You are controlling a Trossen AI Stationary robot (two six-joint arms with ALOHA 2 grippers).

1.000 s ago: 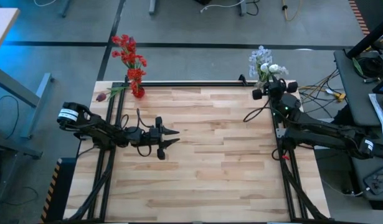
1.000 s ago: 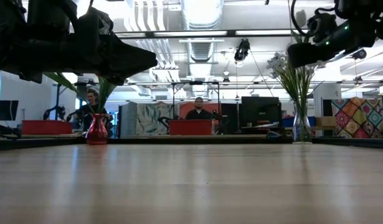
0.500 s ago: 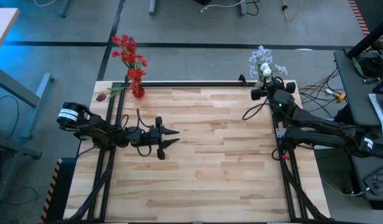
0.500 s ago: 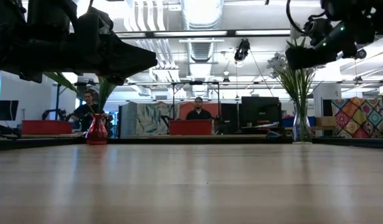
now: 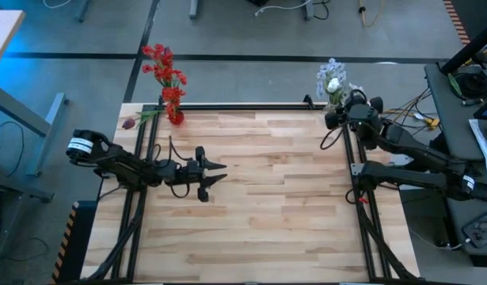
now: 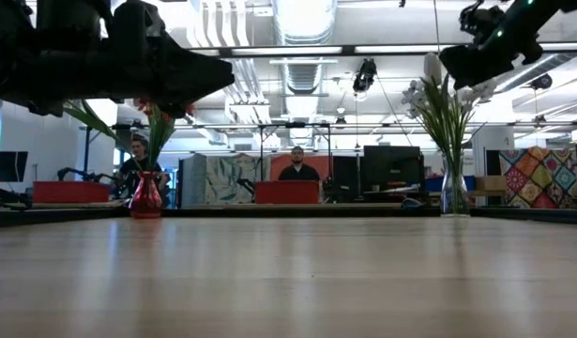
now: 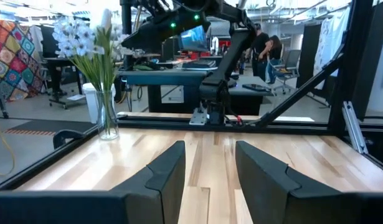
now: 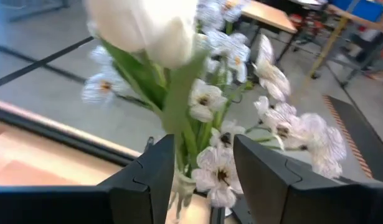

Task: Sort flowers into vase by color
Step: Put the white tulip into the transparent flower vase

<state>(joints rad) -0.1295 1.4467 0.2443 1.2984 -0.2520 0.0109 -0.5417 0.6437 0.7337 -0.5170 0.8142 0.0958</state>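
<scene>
One white tulip (image 8: 147, 28) stands among pale sprays (image 8: 275, 118) in the clear vase (image 7: 107, 118), just ahead of the right gripper (image 8: 203, 177), fingers apart and seemingly empty. Left gripper (image 7: 210, 171) rises slowly, fingers apart, mid-table.

left gripper (image 5: 218, 172) fingers parted, right gripper (image 5: 332, 119) fingers parted
</scene>
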